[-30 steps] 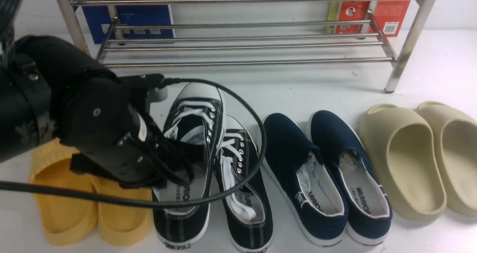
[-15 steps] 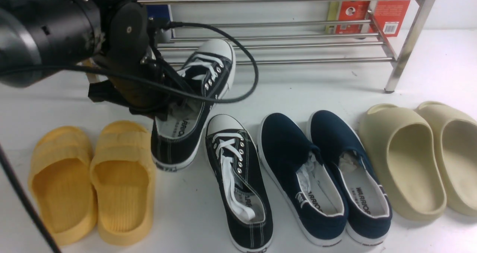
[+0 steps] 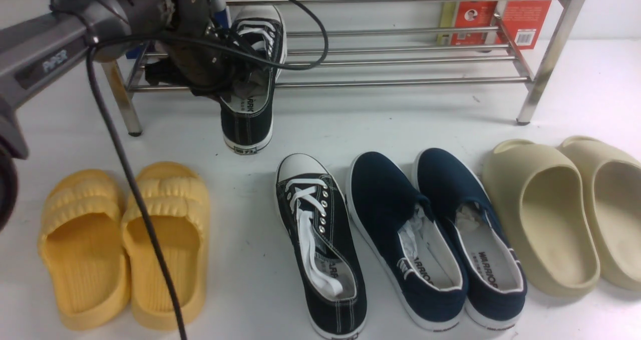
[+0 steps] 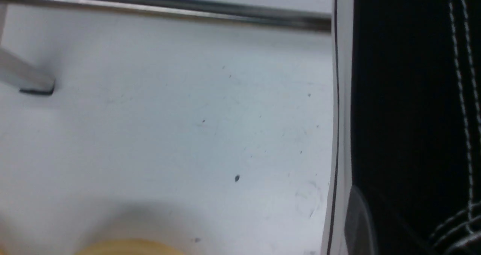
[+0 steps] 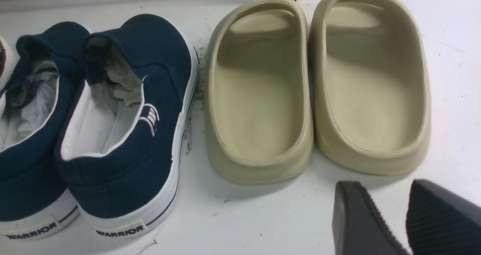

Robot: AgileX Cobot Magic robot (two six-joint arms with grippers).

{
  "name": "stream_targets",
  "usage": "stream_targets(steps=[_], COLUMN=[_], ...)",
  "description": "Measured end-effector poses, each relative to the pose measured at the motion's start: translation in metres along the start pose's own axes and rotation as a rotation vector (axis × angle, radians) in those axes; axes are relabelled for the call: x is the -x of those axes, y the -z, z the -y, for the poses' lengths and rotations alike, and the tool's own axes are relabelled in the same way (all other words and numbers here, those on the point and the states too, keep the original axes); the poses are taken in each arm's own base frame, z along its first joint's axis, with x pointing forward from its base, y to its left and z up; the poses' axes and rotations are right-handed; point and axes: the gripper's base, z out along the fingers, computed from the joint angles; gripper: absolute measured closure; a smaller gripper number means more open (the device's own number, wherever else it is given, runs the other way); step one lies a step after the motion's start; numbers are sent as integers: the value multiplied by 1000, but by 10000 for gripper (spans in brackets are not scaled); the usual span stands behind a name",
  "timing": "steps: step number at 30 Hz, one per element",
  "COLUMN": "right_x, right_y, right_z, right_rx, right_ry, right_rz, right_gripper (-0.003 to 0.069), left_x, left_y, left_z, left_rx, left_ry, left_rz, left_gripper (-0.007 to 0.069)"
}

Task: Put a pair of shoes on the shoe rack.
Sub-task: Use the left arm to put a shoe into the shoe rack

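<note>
White floor (image 3: pixel 240 280) is showing where the left gripper (image 3: pixel 249 77), clenching one sneaker (image 3: pixel 246 124), has lifted it rackward (image 3: pixel 400 84); its mate (image 3: pixel 330 260) is still waiting; the right gripper (image 5: pixel 383 183) is partly open.

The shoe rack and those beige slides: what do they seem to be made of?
The shoe rack looks like polished metal, probably stainless steel: its tubes show bright mirror-like streaks. The beige slides look like matte molded foam or soft rubber: thick, smooth and seamless, though plastic is possible.
</note>
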Motion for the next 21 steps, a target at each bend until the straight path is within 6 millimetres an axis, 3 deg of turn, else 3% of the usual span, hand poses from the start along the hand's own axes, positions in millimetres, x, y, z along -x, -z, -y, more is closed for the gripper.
stream_targets(steps=[11,21], right_x=[0,0], right_y=[0,0], right_z=[0,0], right_rx=[0,0], right_ry=[0,0], right_rz=[0,0], right_gripper=[419,419], left_x=[18,26], left_y=[-33,-36], left_z=[5,-5], left_rx=[-3,1], left_ry=[32,67], left_rz=[19,72], left_gripper=[638,638])
